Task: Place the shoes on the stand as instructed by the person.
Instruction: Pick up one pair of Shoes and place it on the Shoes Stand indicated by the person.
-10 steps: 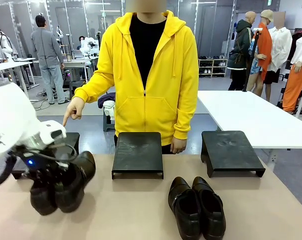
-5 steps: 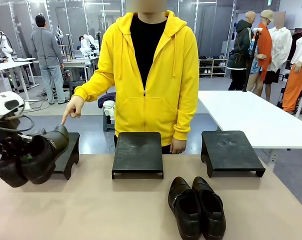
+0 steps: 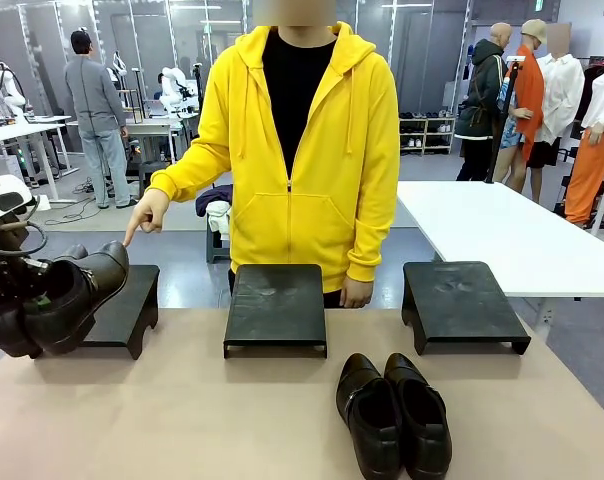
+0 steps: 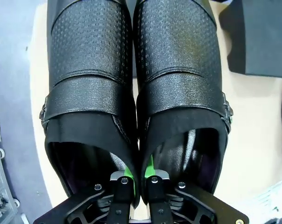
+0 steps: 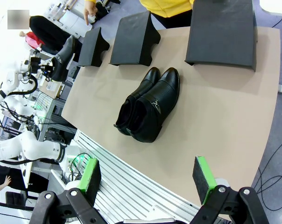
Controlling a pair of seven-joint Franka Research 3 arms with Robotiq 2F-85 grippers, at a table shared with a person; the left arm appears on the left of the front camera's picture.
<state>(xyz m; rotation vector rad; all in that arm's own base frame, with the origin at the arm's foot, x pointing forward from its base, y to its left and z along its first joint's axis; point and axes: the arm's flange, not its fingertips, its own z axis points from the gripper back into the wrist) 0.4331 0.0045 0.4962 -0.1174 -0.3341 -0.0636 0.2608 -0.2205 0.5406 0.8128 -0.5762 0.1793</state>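
Note:
My left gripper (image 3: 22, 285) is shut on the inner walls of one pair of black shoes (image 3: 67, 298), held tilted in the air just left of the left stand (image 3: 127, 305), toes toward its far edge. In the left wrist view the fingers (image 4: 124, 179) pinch the two shoes (image 4: 131, 88) together. The person (image 3: 302, 150) in yellow points a hand (image 3: 144, 215) down at that left stand. The other pair of shoes (image 3: 394, 412) lies on the table at front right. My right gripper (image 5: 147, 179) hangs open high above the table, back from that pair (image 5: 148, 105).
A middle stand (image 3: 275, 305) and a right stand (image 3: 462, 300) sit along the far side of the tan table (image 3: 232, 420). The person's other hand (image 3: 356, 290) rests by the middle stand. A white table (image 3: 502, 235) stands behind on the right.
My left gripper has carried its pair of shoes up and to the left, from just above the table to the height of the left stand. The person's pointing hand has stayed.

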